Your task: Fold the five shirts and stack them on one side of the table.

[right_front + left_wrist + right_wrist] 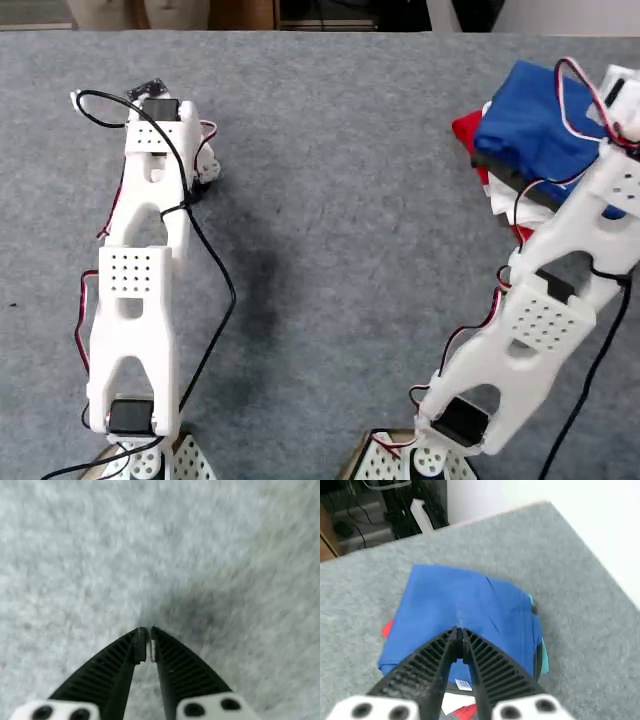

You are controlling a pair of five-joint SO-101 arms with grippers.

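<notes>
The stack of folded shirts (520, 150) sits directly beneath the right gripper (459, 632), at the far corner of the grey table (350, 200) on that arm's side. A blue shirt (465, 600) lies on top, folded into a rough rectangle. Beneath it a red shirt (465, 130) pokes out on the side facing the other arm, a white shirt (505, 205) shows at the near edge towards the arm's base, and a strip of a teal shirt (543, 655) peeks out on the opposite side. The right gripper hangs well above the blue shirt with its jaws pressed together and nothing between them; the tips do not touch the cloth. In the high view the right arm (540, 320) reaches over the near edge of the stack.

The left gripper (146, 632) is well apart from the shirts, over bare table, its jaws also closed on nothing. The left arm (140, 270) stretches straight out from its base.
</notes>
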